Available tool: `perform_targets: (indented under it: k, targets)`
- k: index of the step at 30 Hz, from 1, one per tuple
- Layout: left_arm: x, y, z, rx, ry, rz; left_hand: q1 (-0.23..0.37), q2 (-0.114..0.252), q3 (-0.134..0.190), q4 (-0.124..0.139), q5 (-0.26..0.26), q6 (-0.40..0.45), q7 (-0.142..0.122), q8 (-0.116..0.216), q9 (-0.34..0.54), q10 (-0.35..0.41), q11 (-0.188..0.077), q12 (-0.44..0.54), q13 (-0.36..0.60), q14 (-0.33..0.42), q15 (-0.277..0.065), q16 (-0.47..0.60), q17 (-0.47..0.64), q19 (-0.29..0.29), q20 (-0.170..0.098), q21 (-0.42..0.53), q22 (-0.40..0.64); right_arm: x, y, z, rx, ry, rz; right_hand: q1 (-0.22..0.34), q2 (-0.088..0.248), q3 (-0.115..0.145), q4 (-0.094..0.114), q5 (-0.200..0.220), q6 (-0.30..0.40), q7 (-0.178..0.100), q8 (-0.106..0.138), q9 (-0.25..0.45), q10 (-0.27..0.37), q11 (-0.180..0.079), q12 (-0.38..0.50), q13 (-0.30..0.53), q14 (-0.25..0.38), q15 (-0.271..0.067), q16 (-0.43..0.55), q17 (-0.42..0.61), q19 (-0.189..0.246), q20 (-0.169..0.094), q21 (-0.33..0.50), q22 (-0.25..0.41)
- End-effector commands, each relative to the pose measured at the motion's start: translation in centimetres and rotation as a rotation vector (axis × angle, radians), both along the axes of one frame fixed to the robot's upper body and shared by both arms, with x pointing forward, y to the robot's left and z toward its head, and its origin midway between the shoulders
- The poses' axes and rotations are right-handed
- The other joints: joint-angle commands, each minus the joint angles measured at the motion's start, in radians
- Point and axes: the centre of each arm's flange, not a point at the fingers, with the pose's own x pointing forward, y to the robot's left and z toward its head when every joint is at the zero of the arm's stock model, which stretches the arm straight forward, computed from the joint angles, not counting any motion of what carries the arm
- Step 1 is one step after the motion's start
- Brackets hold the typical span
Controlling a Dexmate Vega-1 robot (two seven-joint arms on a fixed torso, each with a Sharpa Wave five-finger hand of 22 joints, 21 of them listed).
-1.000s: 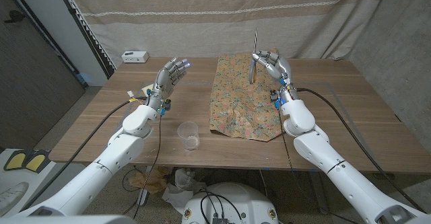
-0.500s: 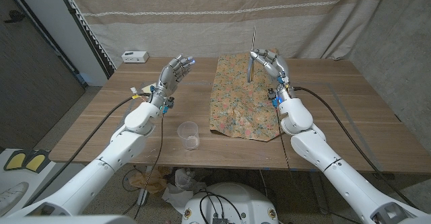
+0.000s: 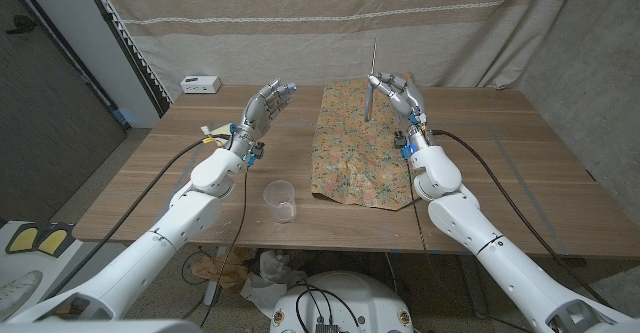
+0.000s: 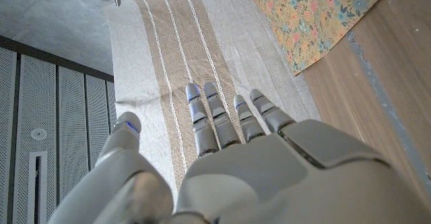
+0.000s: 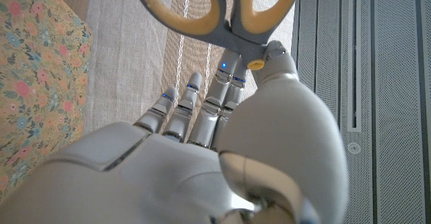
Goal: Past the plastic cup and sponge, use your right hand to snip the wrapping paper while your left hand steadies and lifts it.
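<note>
- Cup [image 3: 281,200]: clear plastic, upright on the table [image 3: 150,178] near the front edge, nearer the robot than both hands, between the arms.
- Paper [image 3: 362,145]: floral sheet lying flat, under and in front of the right hand, just right of the left hand.
- Left hand [image 3: 262,110]: raised over bare wood left of the paper, fingers [image 4: 217,116] close together and partly bent, holding nothing.
- Right hand [image 3: 397,95]: above the paper's far end, fingers curled round the scissors [image 5: 219,10]; yellow-lined grey loops by the thumb, blades pointing up.
- White box [image 3: 201,83]: far left corner, well beyond the left hand.
- Curtain [image 3: 330,23]: striped, behind the table.
</note>
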Motion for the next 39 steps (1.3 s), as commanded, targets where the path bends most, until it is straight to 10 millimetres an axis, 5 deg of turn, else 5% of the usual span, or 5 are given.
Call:
perform_targets:
  k: [1, 7, 17, 24, 39]
  targets:
    - [-0.2, -1.0, 0.2, 0.024, -0.012, -0.022, 0.018, 0.000, 0.007, -0.001, 0.000, 0.013, 0.003, 0.003, 0.004, -0.019, -0.005, -0.007, 0.004, -0.019, -0.109, -0.004, 0.001, -0.009, -0.061, 0.000, 0.003, 0.4, 0.7, 0.0, 0.010, 0.018, 0.041, 0.110, 0.096, 0.003, -0.002, 0.003, 0.058, -0.051, 0.006, 0.003, 0.074, -0.075, 0.006, 0.004, 0.002, -0.174, 0.001, 0.005, -0.005, 0.004, -0.003, 0.003]
    - [-0.4, -1.2, 0.1, 0.021, -0.013, -0.032, 0.035, -0.003, 0.011, -0.007, 0.001, 0.011, -0.007, -0.005, 0.004, -0.061, 0.002, -0.021, 0.004, -0.046, -0.107, -0.007, 0.000, -0.025, -0.060, -0.004, 0.002, 0.7, 0.5, 0.1, 0.020, 0.021, 0.044, 0.111, 0.096, 0.004, -0.002, 0.002, 0.057, -0.053, 0.006, 0.003, 0.075, -0.076, 0.005, 0.001, 0.003, -0.175, 0.001, 0.006, -0.006, 0.004, -0.003, 0.002]
    - [-0.8, -2.1, 0.2, 0.027, -0.016, -0.107, 0.196, -0.004, 0.065, -0.030, 0.012, -0.017, -0.020, -0.034, 0.005, -0.191, -0.009, -0.034, 0.002, -0.138, -0.105, -0.009, -0.001, -0.075, -0.055, -0.009, -0.001, 1.1, 0.8, 0.5, 0.017, 0.021, 0.065, 0.113, 0.095, 0.005, -0.002, 0.002, 0.059, -0.053, 0.006, 0.003, 0.076, -0.076, 0.006, 0.000, 0.003, -0.175, 0.002, 0.007, -0.007, 0.004, -0.003, 0.002]
    - [-1.2, -2.5, 0.1, 0.028, 0.001, -0.107, 0.230, -0.040, 0.056, -0.027, 0.020, 0.011, 0.015, -0.027, 0.005, -0.171, -0.020, -0.017, 0.002, -0.140, -0.103, -0.001, -0.001, -0.076, -0.049, -0.005, -0.001, 1.3, 1.0, 0.4, 0.009, 0.022, 0.074, 0.113, 0.095, 0.005, -0.002, 0.001, 0.058, -0.053, 0.006, 0.002, 0.074, -0.076, 0.007, 0.000, 0.003, -0.175, 0.002, 0.007, -0.008, 0.003, -0.004, 0.002]
    - [-1.6, -3.5, 0.0, 0.042, 0.019, -0.096, 0.243, -0.057, 0.025, -0.021, 0.026, 0.114, 0.067, 0.005, 0.006, -0.177, -0.020, -0.014, 0.003, -0.142, -0.102, 0.002, 0.000, -0.076, -0.050, -0.003, 0.000, 1.6, 0.9, 0.3, 0.020, 0.012, 0.092, 0.115, 0.094, 0.006, -0.002, 0.000, 0.063, -0.055, 0.007, 0.001, 0.075, -0.076, 0.008, -0.002, 0.001, -0.176, 0.001, 0.008, -0.008, 0.001, -0.004, 0.002]
